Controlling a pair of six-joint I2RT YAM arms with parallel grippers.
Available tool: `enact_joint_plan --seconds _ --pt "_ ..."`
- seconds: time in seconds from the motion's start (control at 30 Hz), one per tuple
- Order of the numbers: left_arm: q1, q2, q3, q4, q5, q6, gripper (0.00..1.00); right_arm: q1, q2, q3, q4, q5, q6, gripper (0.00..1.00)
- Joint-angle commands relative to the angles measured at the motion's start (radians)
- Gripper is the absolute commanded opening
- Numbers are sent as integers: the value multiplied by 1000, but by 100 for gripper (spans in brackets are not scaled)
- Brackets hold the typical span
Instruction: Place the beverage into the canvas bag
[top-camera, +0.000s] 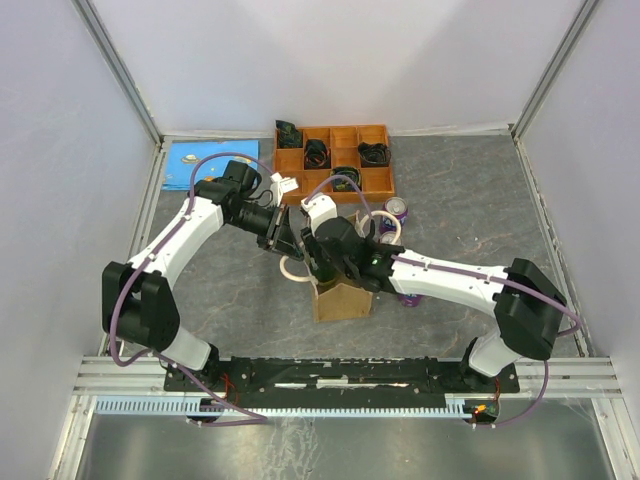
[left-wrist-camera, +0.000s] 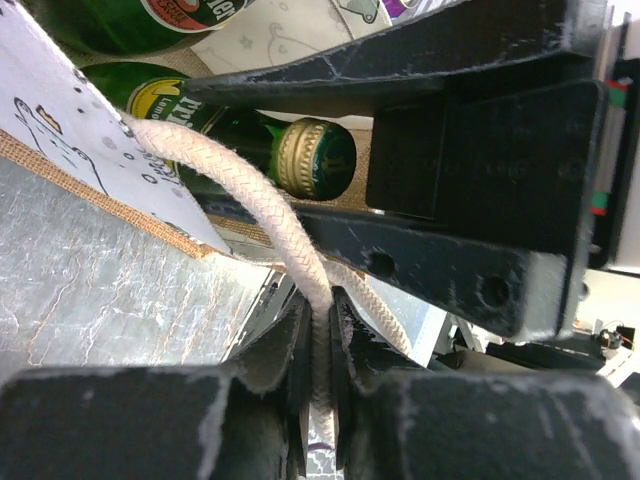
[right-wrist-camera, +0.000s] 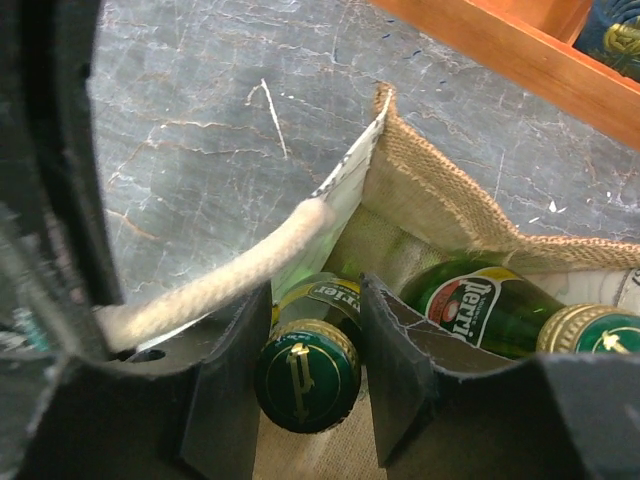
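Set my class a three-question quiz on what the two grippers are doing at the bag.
1. True or false: the left gripper pinches the bag's rope handle.
2. How many green bottles show inside the bag in the right wrist view?
3. What sits between the right gripper's fingers? A) a sponge B) a bottle cap C) nothing

Key: 1 true; 2 two; 3 B.
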Motion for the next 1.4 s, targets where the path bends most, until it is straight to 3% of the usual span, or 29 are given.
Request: enact_joint_plan --seconds 0.0,0.13,0.3,0.63,0.97,1.1,1.2,1.37 --pt "1 10 46 -9 34 60 21 22 -64 28 25 -1 20 50" --pt "0 12 53 -7 36 60 45 24 -80 27 21 17 17 55" --pt "0 6 56 1 40 50 59 26 -86 43 9 44 3 59" --pt "0 -7 55 78 34 -19 68 26 -125 94 -3 203 -54 70" --pt "0 -18 41 192 19 -85 69 2 -152 235 -26 388 -139 75" --pt "0 -21 29 255 -10 -109 69 -128 -102 426 -236 358 -78 75" --pt "0 -28 18 305 -43 -128 69 -282 -7 642 -505 283 26 75" --pt "0 -51 3 350 -118 -129 69 -472 230 1048 -937 133 60 75"
